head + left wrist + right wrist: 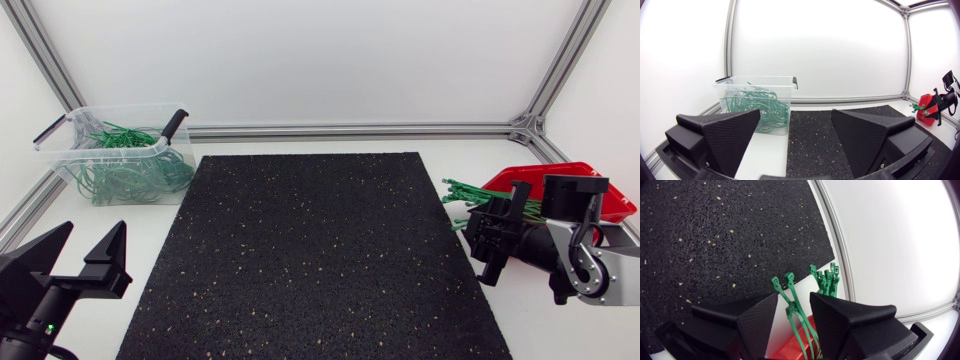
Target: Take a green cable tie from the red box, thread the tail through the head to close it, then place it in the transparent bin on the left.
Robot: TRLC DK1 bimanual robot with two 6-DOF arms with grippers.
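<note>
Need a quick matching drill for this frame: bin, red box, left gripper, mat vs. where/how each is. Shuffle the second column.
1. transparent bin
2. red box
3. left gripper
4. black mat

A. spread flat between bin and box
B. right side, straight ties poking out
C. far left, holding looped ties
D. open, near left, nothing held

Pairs: 1-C, 2-B, 3-D, 4-A

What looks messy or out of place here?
Only the ties: a bundle pokes out over the red box's rim toward the mat instead of lying inside. Nothing looks spilled or broken.
</note>
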